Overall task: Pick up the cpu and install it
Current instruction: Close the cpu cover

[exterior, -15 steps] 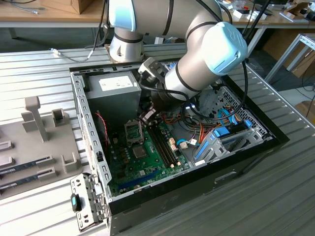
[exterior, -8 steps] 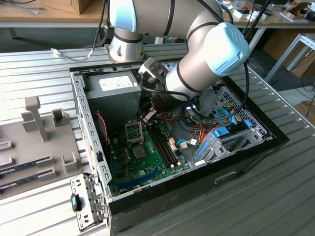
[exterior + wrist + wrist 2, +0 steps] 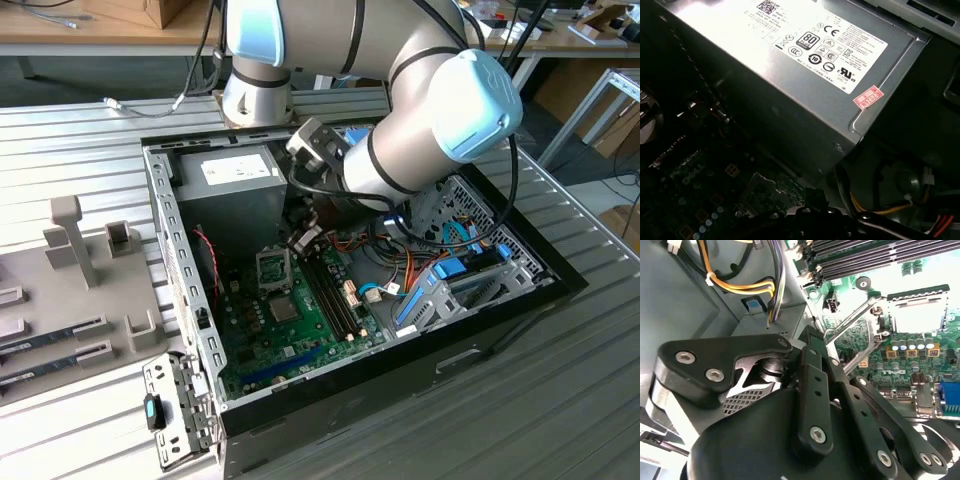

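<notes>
I've got the gripper low over the socket for seating; it's closed.

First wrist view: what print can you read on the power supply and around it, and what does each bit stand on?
White label on top of the power supply: rows of fine print and round certification marks, too small to quote reliably.
Red sticker near the power supply's corner: characters too small to read.
Motherboard: white lettering, too dim to read.
</notes>
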`<action>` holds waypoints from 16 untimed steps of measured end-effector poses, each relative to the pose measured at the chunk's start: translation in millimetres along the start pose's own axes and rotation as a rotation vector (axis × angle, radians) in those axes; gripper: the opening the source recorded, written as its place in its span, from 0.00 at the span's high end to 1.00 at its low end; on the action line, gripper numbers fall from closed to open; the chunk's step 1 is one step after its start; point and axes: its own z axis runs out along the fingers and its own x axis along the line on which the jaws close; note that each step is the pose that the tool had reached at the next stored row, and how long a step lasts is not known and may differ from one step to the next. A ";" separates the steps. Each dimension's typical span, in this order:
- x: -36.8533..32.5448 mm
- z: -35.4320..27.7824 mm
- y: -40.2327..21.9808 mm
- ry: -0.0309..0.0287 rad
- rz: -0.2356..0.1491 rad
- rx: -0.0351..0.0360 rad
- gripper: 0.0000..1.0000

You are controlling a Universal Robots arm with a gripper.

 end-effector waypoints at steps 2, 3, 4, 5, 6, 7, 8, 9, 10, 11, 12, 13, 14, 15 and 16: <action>1.0 -0.6 -1.1 -0.0012 -0.001 -0.0018 0.89; 1.5 -0.9 -1.6 -0.0021 -0.001 -0.0029 0.89; 1.8 -1.2 -2.0 -0.0026 -0.001 -0.0037 0.89; 2.2 -1.4 -2.4 -0.0031 -0.001 -0.0044 0.89; 2.5 -1.7 -2.8 -0.0039 -0.002 -0.0055 0.89; 2.7 -1.8 -3.0 -0.0047 -0.002 -0.0066 0.89; 2.9 -2.0 -3.1 -0.0055 -0.002 -0.0078 0.89; 2.9 -2.2 -3.1 -0.0063 -0.003 -0.0088 0.89; 3.0 -2.5 -3.1 -0.0073 -0.003 -0.0103 0.89; 3.1 -2.8 -3.0 -0.0086 -0.004 -0.0119 0.89; 3.2 -3.1 -3.1 -0.0103 -0.004 -0.0142 0.89; 3.4 -3.3 -3.3 -0.0118 -0.005 -0.0162 0.89; 3.6 -3.4 -3.5 -0.0124 -0.005 -0.0172 0.89; 3.7 -3.5 -3.7 -0.0129 -0.005 -0.0178 0.89; 3.8 -3.6 -3.7 -0.0133 -0.005 -0.0183 0.89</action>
